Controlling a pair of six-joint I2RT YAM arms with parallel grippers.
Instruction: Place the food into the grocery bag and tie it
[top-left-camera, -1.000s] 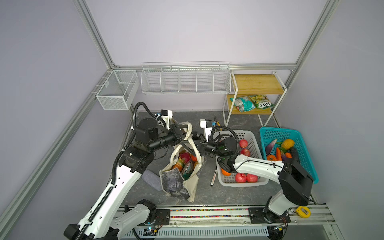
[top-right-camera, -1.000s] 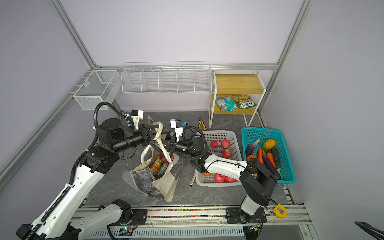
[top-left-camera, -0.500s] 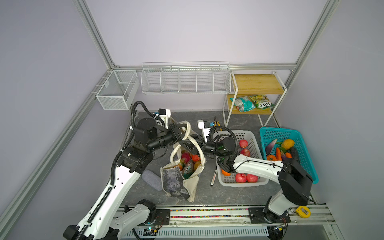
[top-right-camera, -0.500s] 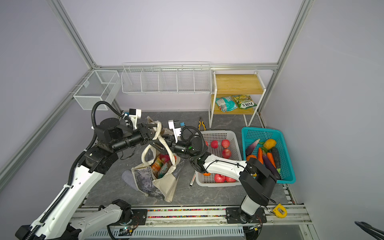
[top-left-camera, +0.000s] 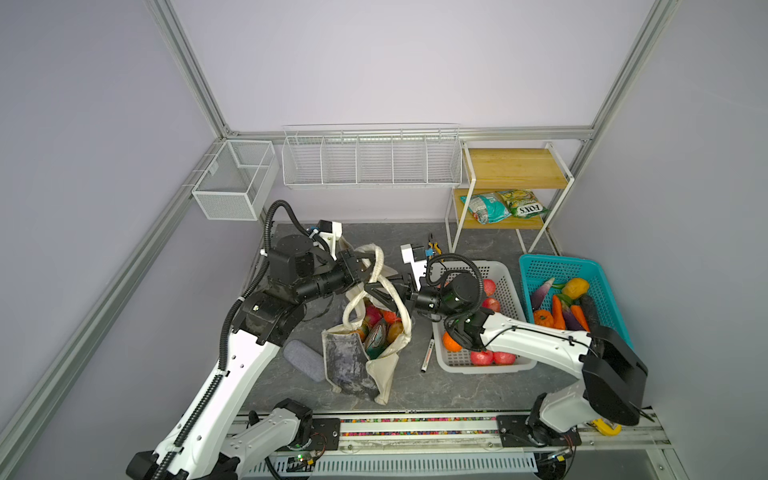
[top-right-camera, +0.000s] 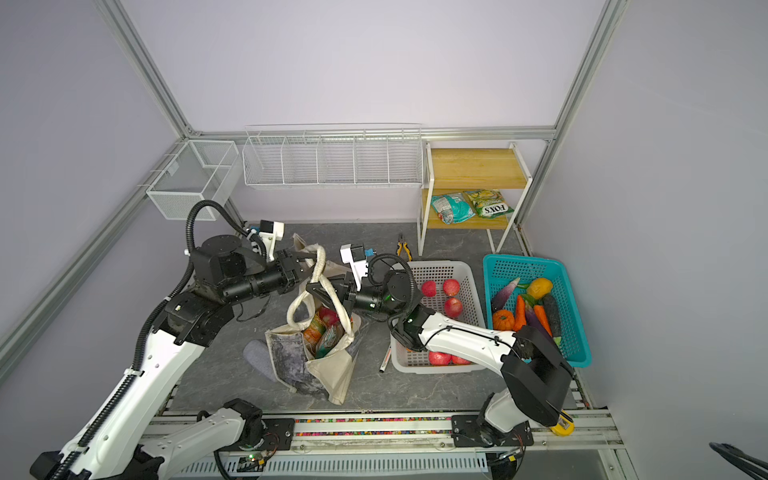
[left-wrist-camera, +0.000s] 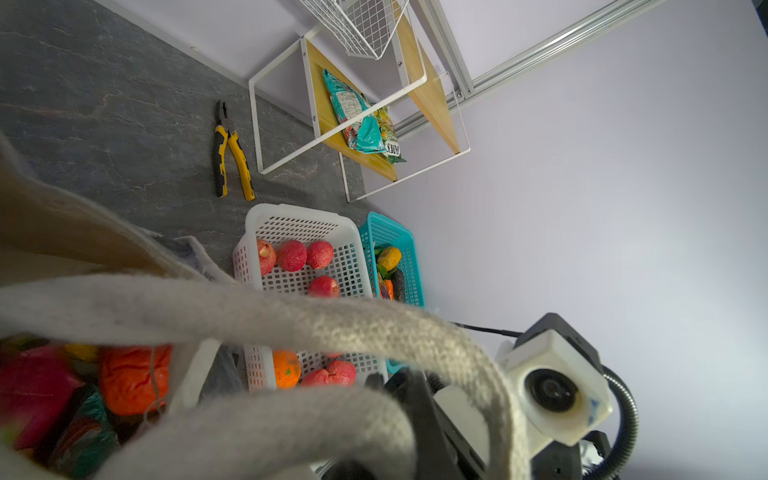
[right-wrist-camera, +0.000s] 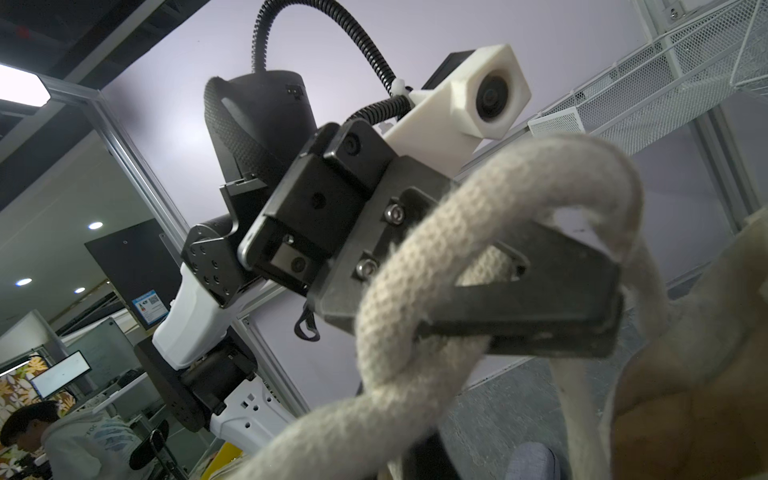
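The grocery bag (top-left-camera: 351, 368) (top-right-camera: 291, 361), cream canvas with a grey marbled panel, stands open in the middle of the table in both top views. Food (top-left-camera: 380, 328) (top-right-camera: 326, 326) fills it: a magenta fruit (left-wrist-camera: 33, 386), a red-orange crinkled fruit (left-wrist-camera: 133, 378) and packets. Its cream strap handles (top-left-camera: 376, 259) (left-wrist-camera: 332, 328) (right-wrist-camera: 540, 166) rise above the mouth and cross. My left gripper (top-left-camera: 360, 270) (top-right-camera: 300, 266) (right-wrist-camera: 611, 316) is shut on a strap. From the other side my right gripper (top-left-camera: 376, 293) (top-right-camera: 322, 291) meets it, shut on a strap; the rope hides its jaws in its own wrist view.
A white perforated basket (top-left-camera: 498, 268) of red fruit and a teal basket (top-left-camera: 561, 261) of vegetables stand right of the bag. Snack packets (top-left-camera: 505, 204) lie on the wooden shelf (top-left-camera: 515, 166). Pliers (top-left-camera: 434, 247), a marker (top-left-camera: 427, 355) and a grey pouch (top-left-camera: 303, 359) lie nearby.
My right gripper stayed at the crossed straps, in about the same place. The left gripper kept its hold and barely shifted.
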